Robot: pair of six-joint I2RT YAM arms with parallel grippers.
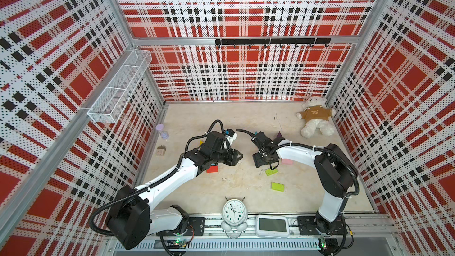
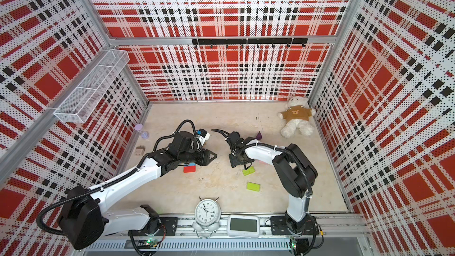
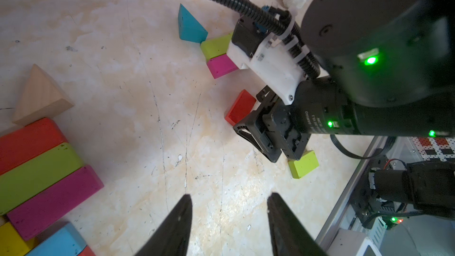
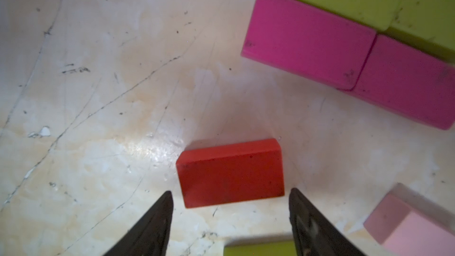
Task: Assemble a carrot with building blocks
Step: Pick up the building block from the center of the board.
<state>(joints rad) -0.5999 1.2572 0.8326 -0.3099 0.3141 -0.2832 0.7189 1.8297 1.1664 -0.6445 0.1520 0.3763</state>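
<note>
End effector [image 4: 231, 190], one red block [image 4: 231, 172], two magenta blocks [image 4: 307, 39] [image 4: 406, 82]

Lower edge of frame: I see my left gripper [image 3: 230, 195] with its fingers apart over bare tabletop [image 3: 123, 70], nothing between them. Left edge: red block [image 3: 27, 141], lime block [image 3: 37, 171] and magenta block [image 3: 54, 200] lie side by side, touching, with a tan wedge [image 3: 40, 97] against the red. Right of centre, the right gripper [image 3: 268, 141] shows between a second red block [image 3: 240, 109] and a second lime block [image 3: 304, 165].

Robot lab cell: plaid pegboard walls [image 1: 234, 8], aluminium framing [image 1: 172, 41], two rail-mounted arms [image 1: 172, 176].
</note>
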